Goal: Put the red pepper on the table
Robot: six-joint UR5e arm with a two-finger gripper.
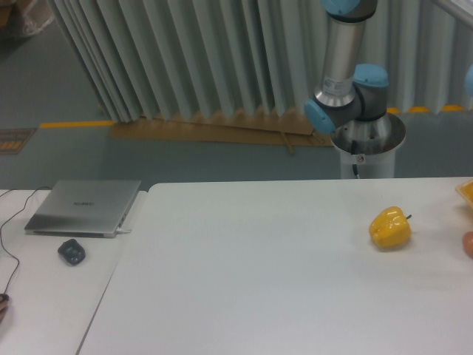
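Note:
The table (259, 281) is a large white top filling the lower frame. No whole red pepper shows. Only a small reddish rounded sliver (468, 242) lies on the table, cut off by the right edge, and I cannot tell if it is the red pepper. The arm's base (367, 144) stands behind the table's far edge, and its grey link (341, 52) rises out of the top of the frame. The gripper is out of view.
A yellow bell pepper (389, 228) sits on the table at the right. A yellow-orange corner (466, 191) pokes in at the right edge. On the smaller desk at left lie a closed laptop (83, 207), a dark mouse (72, 251) and a cable.

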